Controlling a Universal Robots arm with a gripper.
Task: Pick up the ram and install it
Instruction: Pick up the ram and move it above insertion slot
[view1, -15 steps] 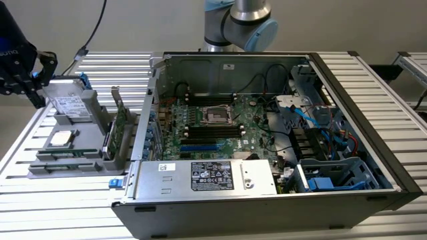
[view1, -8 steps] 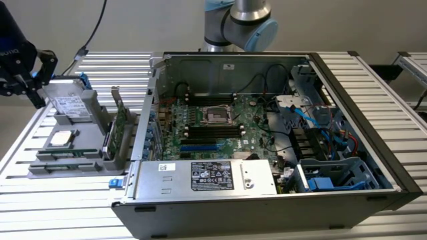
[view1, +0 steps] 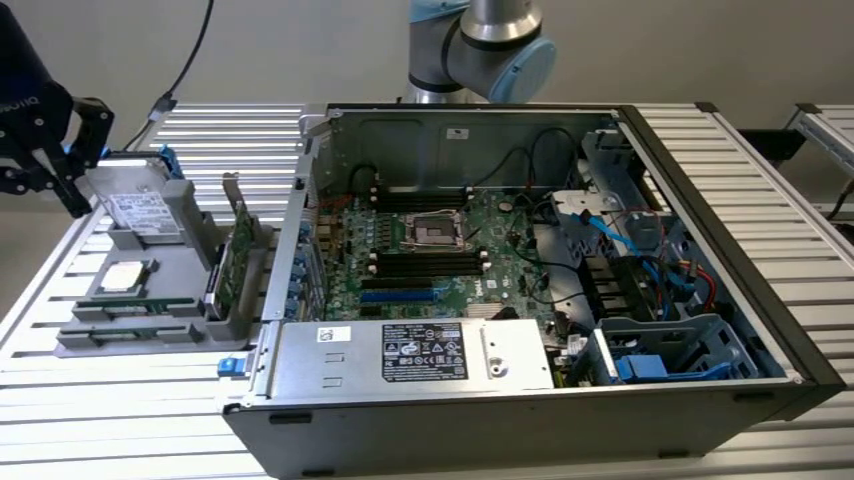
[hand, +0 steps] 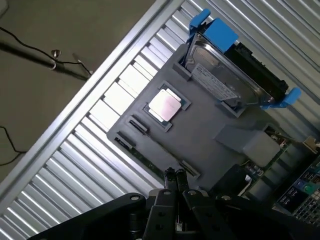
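Gripper (hand: 175, 176): fingers pressed together, nothing held between them. Its body is cut off by the frame edge in both views. It hangs above the grey holder (hand: 200, 131), over the holder's slotted edge; there is no contact. The ram (hand: 146, 159) lies in a slot along that edge, thin and hard to make out, with one end hidden behind the fingertips. The processor chip (hand: 165, 105) sits mid-holder and the hard drive (hand: 225, 80) at the holder's opposite edge. The holder rests on the slatted tabletop (hand: 75, 165), beside the open computer case (view1: 534, 430)
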